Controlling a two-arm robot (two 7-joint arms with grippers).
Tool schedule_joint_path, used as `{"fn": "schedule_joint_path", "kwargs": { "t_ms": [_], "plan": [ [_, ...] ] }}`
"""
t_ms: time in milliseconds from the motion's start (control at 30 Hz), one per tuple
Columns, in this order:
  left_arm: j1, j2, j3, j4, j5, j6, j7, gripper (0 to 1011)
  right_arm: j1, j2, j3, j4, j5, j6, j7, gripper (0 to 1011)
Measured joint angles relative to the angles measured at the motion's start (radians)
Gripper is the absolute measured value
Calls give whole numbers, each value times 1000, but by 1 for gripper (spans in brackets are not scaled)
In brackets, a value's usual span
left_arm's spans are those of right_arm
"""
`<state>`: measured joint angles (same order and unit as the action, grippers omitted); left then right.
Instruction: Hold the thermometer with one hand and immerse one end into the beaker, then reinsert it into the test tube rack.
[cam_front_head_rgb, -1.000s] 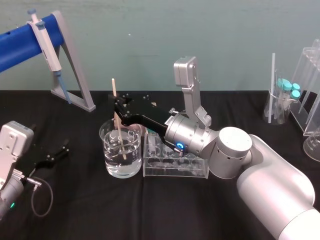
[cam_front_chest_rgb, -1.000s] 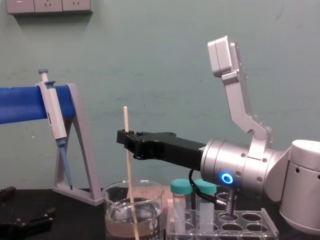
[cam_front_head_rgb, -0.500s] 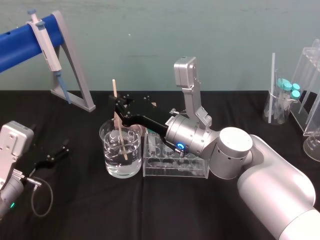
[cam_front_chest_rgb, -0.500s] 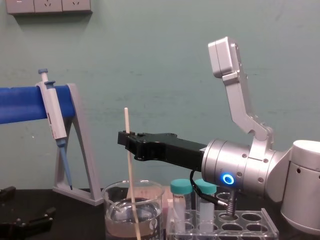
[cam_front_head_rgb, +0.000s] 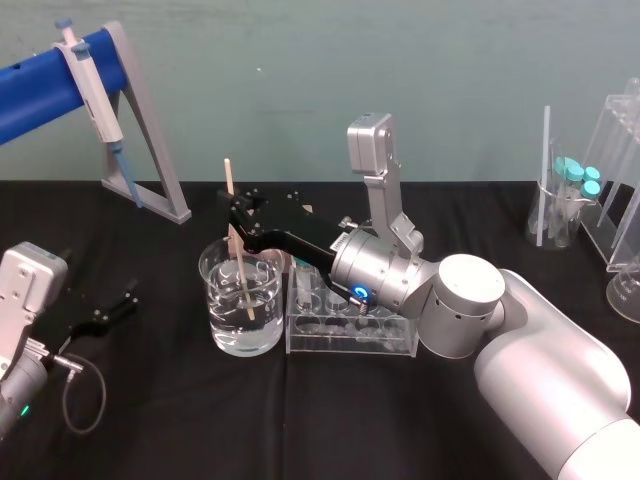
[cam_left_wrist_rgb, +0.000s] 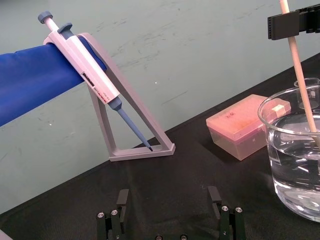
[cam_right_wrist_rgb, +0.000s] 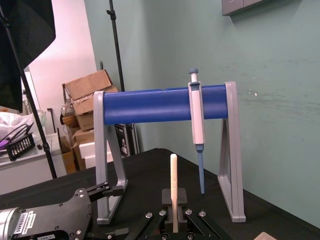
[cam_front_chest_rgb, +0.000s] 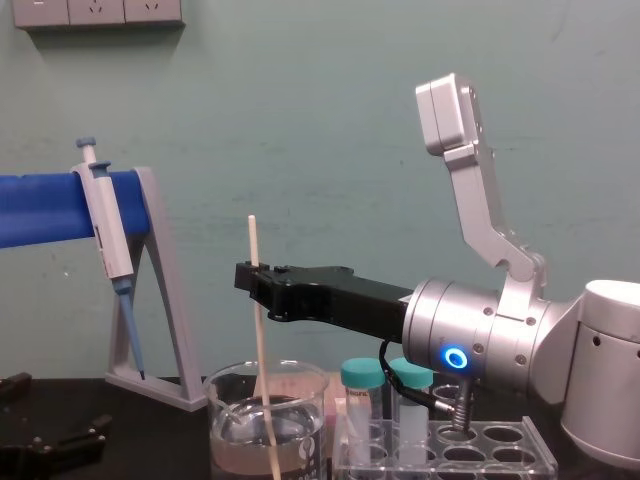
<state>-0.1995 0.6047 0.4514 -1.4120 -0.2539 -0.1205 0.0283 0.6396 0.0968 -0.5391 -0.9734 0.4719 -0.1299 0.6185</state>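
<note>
In the centre of the head view, the right gripper (cam_front_head_rgb: 240, 218) reaches toward frame left with its fingers pinching the upper part of the thermometer (cam_front_head_rgb: 236, 255). The rod stands nearly upright, with its lower end immersed in the liquid in the beaker (cam_front_head_rgb: 222, 335). The beaker stands on the table (cam_front_head_rgb: 150, 430) just beside the left end of the test tube rack (cam_front_head_rgb: 350, 338). The left gripper (cam_front_head_rgb: 108, 310) sits at lower left, fingers spread, well apart from the beaker.

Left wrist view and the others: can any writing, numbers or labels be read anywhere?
No text can be read.
On the pipette: a dark printed band, too small to read.
On the beaker: a white patch, seemingly blank.
On the white sticker: print too small to read.
On the thermometer: no marks seen.
</note>
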Motion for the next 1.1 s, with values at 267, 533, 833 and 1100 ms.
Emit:
{"fn": "schedule_joint_path", "kwargs": {
  "t_ms": [267,533,833,1100],
  "plan": [
    [0,0,0,0,0,0,0,1003,0,0,0,0,1,0,0,48],
    [0,0,0,0,0,0,0,1004,0,0,0,0,1,0,-1,48],
    [0,0,0,0,0,0,0,1004,0,0,0,0,1,0,-1,48],
    [0,0,0,0,0,0,0,1004,0,0,0,0,1,0,-1,48]
  ]
}}
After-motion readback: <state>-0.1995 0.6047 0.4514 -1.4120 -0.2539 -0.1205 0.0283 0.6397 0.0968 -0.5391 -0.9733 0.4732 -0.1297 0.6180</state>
